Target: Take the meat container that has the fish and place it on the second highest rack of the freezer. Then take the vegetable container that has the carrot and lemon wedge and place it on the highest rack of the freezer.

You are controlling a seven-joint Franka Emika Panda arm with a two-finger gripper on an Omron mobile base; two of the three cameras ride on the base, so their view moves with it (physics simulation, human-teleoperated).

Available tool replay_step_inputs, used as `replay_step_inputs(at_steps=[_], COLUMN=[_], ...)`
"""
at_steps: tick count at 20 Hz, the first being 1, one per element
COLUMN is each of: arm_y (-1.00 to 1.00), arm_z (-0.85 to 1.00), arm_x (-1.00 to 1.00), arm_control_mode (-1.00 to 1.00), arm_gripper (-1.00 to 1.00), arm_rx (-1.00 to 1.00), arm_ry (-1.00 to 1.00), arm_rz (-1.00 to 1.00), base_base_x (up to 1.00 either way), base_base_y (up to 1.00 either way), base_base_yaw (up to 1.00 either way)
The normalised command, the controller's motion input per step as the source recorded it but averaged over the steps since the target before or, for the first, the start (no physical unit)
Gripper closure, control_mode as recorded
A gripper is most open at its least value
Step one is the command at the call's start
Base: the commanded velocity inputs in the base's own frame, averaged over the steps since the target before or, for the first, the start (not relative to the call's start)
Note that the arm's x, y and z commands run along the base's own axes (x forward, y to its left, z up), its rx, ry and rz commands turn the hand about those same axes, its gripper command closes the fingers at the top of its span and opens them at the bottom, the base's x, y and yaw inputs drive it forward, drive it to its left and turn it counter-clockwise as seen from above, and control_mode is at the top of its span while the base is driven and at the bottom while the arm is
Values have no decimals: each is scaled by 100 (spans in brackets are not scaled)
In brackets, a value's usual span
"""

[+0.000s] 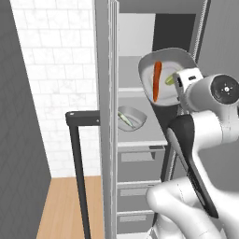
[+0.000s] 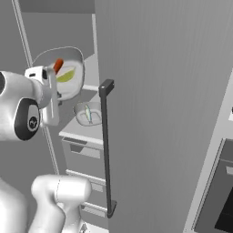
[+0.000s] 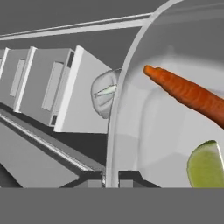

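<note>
My gripper (image 1: 179,87) is shut on the rim of the vegetable container (image 1: 147,70), a grey tub held steeply tilted in front of the freezer's (image 1: 135,42) upper shelf (image 1: 130,91). The carrot (image 1: 157,80) and a green-yellow lemon wedge (image 1: 169,80) lie inside it. In the hand view the fingertips (image 3: 94,177) clamp the tub's rim (image 3: 114,131), with the carrot (image 3: 188,94) and wedge (image 3: 205,166) close by. The meat container (image 1: 134,119) with the fish (image 1: 126,119) sits on the lower shelf (image 1: 149,137), also seen as a tub (image 2: 88,113) in the right base view.
The open freezer door (image 2: 159,113) with its dark handle (image 2: 106,150) stands to the right of the arm. Grey drawers (image 1: 137,191) stack below the shelves. A white tiled wall (image 1: 56,70) and wood floor (image 1: 60,205) lie to the left.
</note>
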Motion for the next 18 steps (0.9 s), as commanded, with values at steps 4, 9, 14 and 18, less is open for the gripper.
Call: replay_step_inputs(at_steps=[4,9,14,18], arm_y=[0,0,0,0], arm_z=[36,5,-24,-1], arm_x=[81,62,68,86], arm_control_mode=[-100,-100,-100,-100], arm_gripper=[100,100,100,100], arm_rx=[0,0,0,0], arm_ry=[1,12,5,0], arm_rz=[-4,-4,-6,-3], base_base_x=[0,0,0,0], base_base_y=[0,0,0,0], base_base_yaw=[0,0,0,0])
